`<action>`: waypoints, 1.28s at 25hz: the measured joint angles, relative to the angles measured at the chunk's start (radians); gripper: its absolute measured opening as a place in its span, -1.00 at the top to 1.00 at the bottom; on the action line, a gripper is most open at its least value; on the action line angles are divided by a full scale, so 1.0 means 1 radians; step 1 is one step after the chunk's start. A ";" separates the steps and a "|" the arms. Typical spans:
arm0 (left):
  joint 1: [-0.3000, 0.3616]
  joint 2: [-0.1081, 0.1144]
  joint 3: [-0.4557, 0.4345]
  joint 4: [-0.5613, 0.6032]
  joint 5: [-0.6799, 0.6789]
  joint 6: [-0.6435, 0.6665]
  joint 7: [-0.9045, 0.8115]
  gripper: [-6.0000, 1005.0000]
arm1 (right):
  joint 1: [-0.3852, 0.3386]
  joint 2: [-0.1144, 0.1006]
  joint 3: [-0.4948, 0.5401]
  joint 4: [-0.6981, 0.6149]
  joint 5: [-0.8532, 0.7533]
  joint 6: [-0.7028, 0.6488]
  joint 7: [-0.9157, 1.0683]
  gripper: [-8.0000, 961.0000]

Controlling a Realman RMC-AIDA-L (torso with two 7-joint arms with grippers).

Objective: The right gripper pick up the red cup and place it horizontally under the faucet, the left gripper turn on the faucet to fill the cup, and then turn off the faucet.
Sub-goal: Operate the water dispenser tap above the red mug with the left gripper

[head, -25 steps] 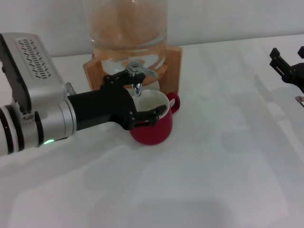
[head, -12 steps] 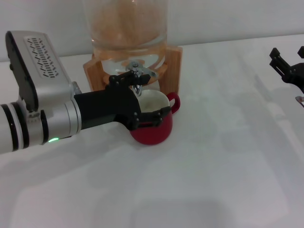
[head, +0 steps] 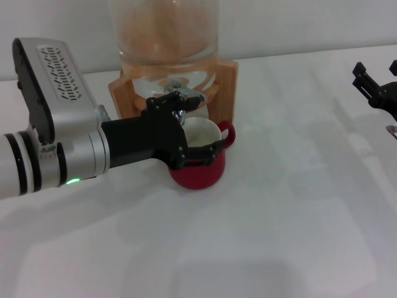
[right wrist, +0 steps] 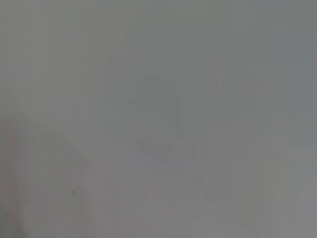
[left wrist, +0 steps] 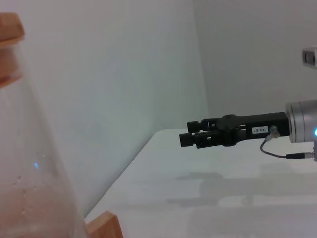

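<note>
**Cup set, lever next**

Red cup (head: pixel 200 162) upright at frame centre, directly beneath faucet (head: pixel 180 102) on wooden stand (head: pixel 227 87). Left gripper (head: pixel 189 127) reaching in from left, jaws spread wide: upper claw at lever, lower across cup rim, gripping nothing. Right gripper (head: pixel 375 87) parked far right edge, apparently open, empty. Likely step: working the lever. Next: careful contact on handle, no nudging cup.

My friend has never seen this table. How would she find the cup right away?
Look for the big glass dispenser in its wooden stand at the back of the white table. Right in front, under the small shiny chrome faucet, stands a squat dark-red ceramic mug, cream-white inside, with a little loop handle. It is the only red thing there, and the black left gripper reaches over it.
</note>
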 joint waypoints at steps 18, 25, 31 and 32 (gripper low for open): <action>-0.012 0.003 -0.006 0.015 0.007 -0.005 -0.005 -0.74 | 0.001 -0.001 0.009 0.000 0.001 0.000 0.000 -0.76; -0.013 0.003 -0.015 0.015 0.030 -0.010 -0.005 -0.74 | 0.000 -0.002 0.009 0.000 0.002 0.000 0.000 -0.76; -0.022 0.003 -0.018 0.015 0.033 -0.010 -0.005 -0.74 | 0.000 -0.002 0.009 0.000 0.002 0.000 -0.001 -0.76; -0.026 0.003 -0.018 0.014 0.033 -0.008 -0.005 -0.74 | 0.000 -0.002 0.009 0.000 0.002 0.000 -0.001 -0.76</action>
